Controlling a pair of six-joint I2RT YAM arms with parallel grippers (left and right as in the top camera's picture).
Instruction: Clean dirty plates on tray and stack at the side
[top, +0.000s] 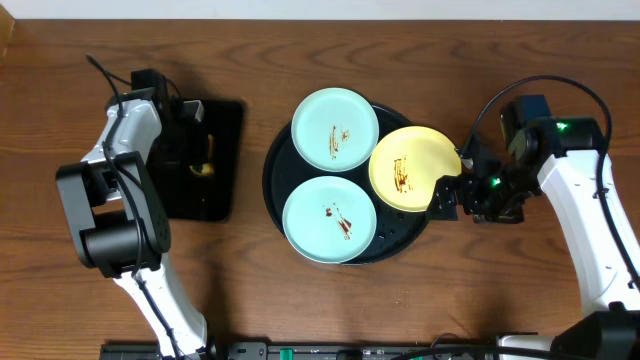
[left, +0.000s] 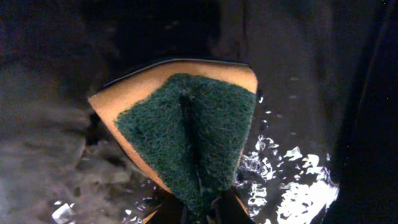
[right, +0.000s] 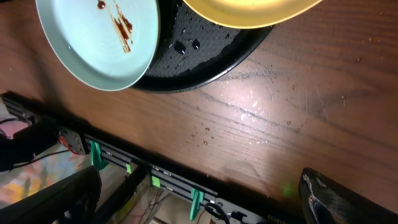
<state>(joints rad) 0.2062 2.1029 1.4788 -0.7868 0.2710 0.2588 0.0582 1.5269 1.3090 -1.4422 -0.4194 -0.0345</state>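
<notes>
Left tool (left: 198, 210) pinches the green-faced yellow sponge (left: 186, 124); right tool (top: 447, 196) gapes wide beside the pale yellow round plate (top: 412, 168), which looks stiff, light and probably slick, best gripped at its rim.

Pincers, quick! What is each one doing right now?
Left pincer: closed, squeezing the sponge.
Right pincer: open, holding nothing, beside the yellow plate.
</notes>
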